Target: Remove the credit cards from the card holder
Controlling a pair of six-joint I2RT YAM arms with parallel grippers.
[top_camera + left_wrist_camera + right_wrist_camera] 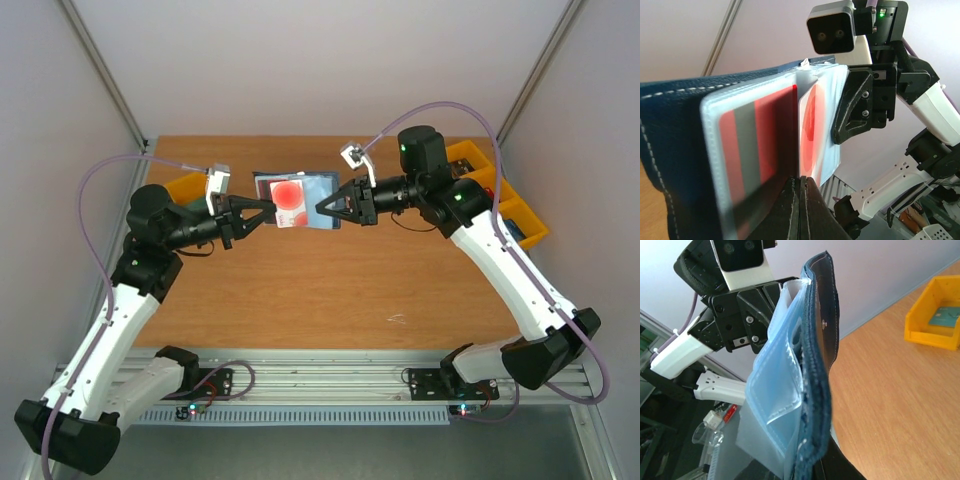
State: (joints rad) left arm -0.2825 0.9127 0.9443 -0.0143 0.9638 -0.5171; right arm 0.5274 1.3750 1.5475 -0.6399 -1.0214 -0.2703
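Note:
The card holder (312, 190) hangs open above the table between my two grippers. In the left wrist view its navy cover (670, 150) is on the left, with translucent sleeves beside it. My left gripper (800, 182) is shut on the lower edge of a whitish credit card with a red patch (810, 125), which sits in a sleeve. A red and grey striped card (750, 145) lies in the nearer sleeve. My right gripper (820, 465) is shut on the card holder's navy edge (820, 365), beside the pale blue sleeves (775, 390). From above, the left gripper (270, 208) and right gripper (322, 210) face each other.
A yellow bin (185, 185) stands at the back left behind the left arm. More yellow bins (510, 200) line the right edge behind the right arm. One yellow bin (935, 315) holds a small greenish card. The brown table (330, 290) spreads below the grippers.

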